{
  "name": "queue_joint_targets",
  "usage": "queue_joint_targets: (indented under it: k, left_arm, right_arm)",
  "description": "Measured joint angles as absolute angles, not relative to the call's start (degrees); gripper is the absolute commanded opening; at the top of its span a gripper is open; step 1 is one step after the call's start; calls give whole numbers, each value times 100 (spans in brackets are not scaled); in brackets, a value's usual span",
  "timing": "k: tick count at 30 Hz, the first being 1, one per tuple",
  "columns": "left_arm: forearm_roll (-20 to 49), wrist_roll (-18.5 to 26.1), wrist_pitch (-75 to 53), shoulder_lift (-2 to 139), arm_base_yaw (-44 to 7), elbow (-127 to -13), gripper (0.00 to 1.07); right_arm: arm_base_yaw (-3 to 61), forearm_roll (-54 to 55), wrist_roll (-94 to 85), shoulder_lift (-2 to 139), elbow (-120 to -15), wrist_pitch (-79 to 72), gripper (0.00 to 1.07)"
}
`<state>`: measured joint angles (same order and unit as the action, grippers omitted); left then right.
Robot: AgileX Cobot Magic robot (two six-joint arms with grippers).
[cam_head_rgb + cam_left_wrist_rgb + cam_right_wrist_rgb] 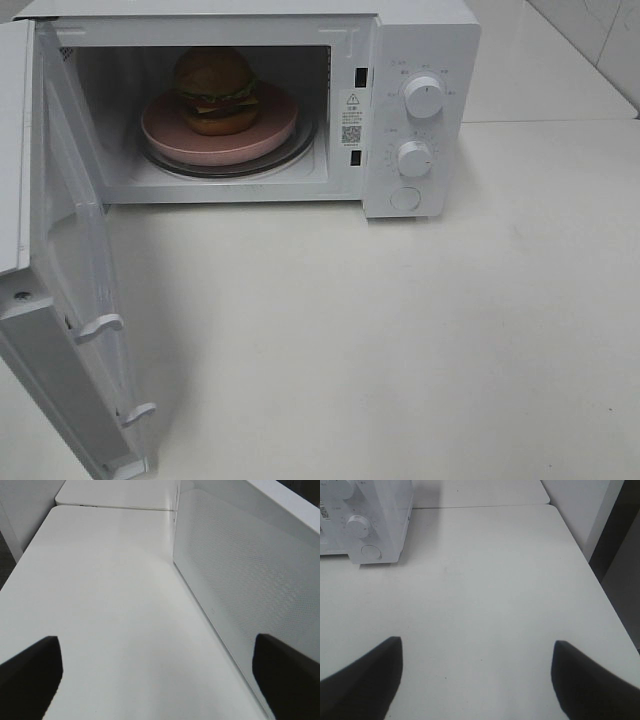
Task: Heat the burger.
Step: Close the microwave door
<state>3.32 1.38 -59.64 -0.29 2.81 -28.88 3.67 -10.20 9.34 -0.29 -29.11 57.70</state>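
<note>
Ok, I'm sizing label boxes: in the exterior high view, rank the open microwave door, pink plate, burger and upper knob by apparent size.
1. microwave door, helped by being nearest the camera
2. pink plate
3. burger
4. upper knob

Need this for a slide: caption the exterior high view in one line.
Burger on a pink plate inside the white microwave, its door swung wide open over the white table.
</note>
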Motion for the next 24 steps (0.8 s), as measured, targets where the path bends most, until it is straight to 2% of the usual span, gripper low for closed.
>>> queue_joint_targets:
  k: [17, 19, 20, 21, 22, 23, 24]
  left_arm:
    - [372, 138, -5959, -29, 281, -2893, 97]
    - [453, 126, -5781, 17, 281, -3025, 90]
    - [458, 97, -5489, 109, 281, -3088, 83]
    - [458, 97, -5489, 109, 281, -3088, 83]
    - [453, 57, -5369, 172, 281, -3094, 77]
    - [413, 0, -5105, 298, 281, -3117, 62]
    - [413, 0, -5105, 298, 281, -3117, 62]
  right_arm:
    - [367, -1020, 934, -29, -2911, 5770, 76]
    - [367, -1020, 934, -29, -2911, 5770, 76]
    - [367, -1020, 934, -29, -2911, 5770, 76]
    - [367, -1020, 934, -29, -2911, 5770, 76]
    - [367, -1020, 934, -29, -2911, 5775, 76]
    - [367, -1020, 934, -29, -2911, 5775, 76]
    - [367, -1020, 934, -29, -2911, 5775, 76]
